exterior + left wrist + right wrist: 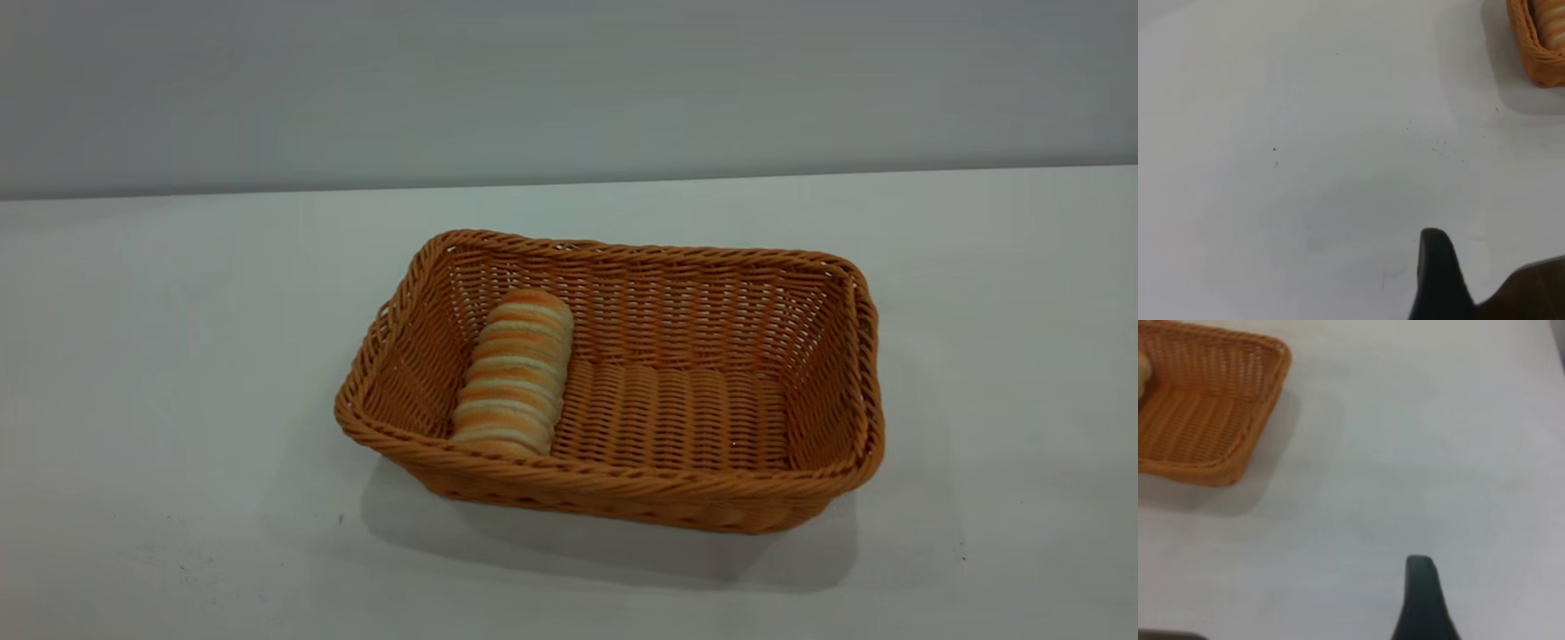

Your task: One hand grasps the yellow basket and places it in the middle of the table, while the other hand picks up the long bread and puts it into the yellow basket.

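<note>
I see the bread (516, 372) lying in the basket (711, 484) at its 9 o'clock end, mid-table (160, 356). Both grippers, left (1441, 280) and right (1423, 600), sit well clear; their fingers' state I cannot tell.

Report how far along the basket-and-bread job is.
Done: the yellow basket sits near the middle of the table, and the long bread lies inside it at its left end. In hand: nothing; the left gripper and the right gripper are both over bare table, away from the basket. Left: nothing visible; the job looks complete.
</note>
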Tool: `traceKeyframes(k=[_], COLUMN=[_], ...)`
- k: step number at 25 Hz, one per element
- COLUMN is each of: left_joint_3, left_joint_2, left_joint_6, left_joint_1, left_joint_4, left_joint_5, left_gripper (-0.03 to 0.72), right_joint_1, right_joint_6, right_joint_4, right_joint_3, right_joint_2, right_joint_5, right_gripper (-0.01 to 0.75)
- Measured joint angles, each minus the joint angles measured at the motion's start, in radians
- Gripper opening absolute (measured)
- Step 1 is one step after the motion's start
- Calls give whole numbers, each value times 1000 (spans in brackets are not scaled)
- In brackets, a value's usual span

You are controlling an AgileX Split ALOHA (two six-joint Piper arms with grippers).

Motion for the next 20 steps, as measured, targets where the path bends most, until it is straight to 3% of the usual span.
traceKeyframes(k=[20], left_joint_3=[0], left_joint_2=[-3], left_joint_6=[-11], left_joint_1=[0], left_joint_4=[-19], left_joint_5=[0], left_gripper=[513], right_joint_1=[-53], right_joint_6=[0], right_joint_4=[0], right_joint_3=[0], right_joint_2=[-1], right_joint_5=[3], right_gripper=[575])
